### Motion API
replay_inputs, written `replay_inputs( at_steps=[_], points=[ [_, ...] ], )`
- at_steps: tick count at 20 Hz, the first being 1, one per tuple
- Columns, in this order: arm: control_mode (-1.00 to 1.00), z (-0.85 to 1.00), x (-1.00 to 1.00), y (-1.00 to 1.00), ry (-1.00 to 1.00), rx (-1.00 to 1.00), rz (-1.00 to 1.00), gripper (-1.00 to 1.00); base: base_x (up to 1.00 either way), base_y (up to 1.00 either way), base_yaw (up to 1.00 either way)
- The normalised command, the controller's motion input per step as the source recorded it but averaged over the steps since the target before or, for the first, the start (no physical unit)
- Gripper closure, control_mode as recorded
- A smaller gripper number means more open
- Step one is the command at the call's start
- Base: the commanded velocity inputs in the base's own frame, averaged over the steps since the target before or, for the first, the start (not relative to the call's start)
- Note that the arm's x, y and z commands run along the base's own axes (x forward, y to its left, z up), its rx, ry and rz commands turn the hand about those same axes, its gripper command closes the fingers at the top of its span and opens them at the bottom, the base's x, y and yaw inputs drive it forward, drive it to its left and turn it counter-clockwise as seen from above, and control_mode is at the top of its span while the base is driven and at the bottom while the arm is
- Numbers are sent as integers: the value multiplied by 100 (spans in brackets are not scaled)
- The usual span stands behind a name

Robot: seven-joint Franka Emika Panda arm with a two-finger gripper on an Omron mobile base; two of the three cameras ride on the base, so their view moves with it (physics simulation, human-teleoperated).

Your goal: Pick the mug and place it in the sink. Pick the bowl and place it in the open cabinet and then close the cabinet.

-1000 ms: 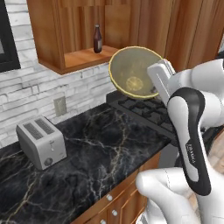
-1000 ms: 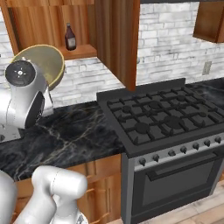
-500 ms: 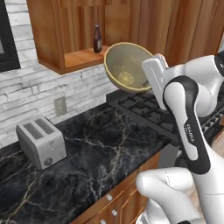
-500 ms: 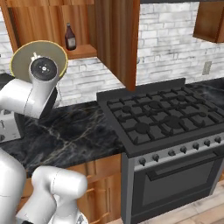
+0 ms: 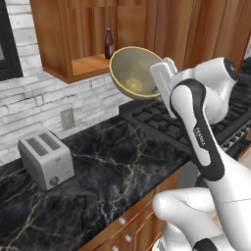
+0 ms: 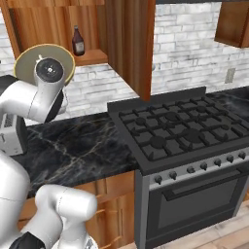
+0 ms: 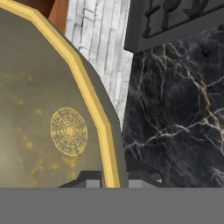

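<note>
1. Gripper: clamped on the rim of the bowl, one dark fingertip on each side of the yellow edge in the hand view.
2. Bowl: held in the air, tipped on its side, olive inside facing left in the left base view; yellow rim and round patterned centre close up in the hand view. It sits just in front of the open cabinet, near shelf level, above the counter.
3. Cabinet: reddish-brown wall unit, door swung open toward the stove.
4. Bottle: dark, upright on the cabinet shelf, just behind the bowl.
5. Counter: black marble with pale veins, below the bowl.
6. Toaster: silver, on the counter by the brick wall, well apart from the bowl.
7. Stove: black gas hob with oven beneath, right of the counter.
</note>
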Motion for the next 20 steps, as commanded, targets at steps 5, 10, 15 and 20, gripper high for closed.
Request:
replay_inputs(
  at_steps=[5,10,15,20],
  points=[
    [-100,5,11,15,0,0,0,100,0,0,0],
    [-100,12,22,15,0,0,0,100,0,0,0],
    [-100,17,32,7,0,0,0,100,0,0,0],
    [-100,15,44,2,3,1,0,100,0,0,0]
  ],
)
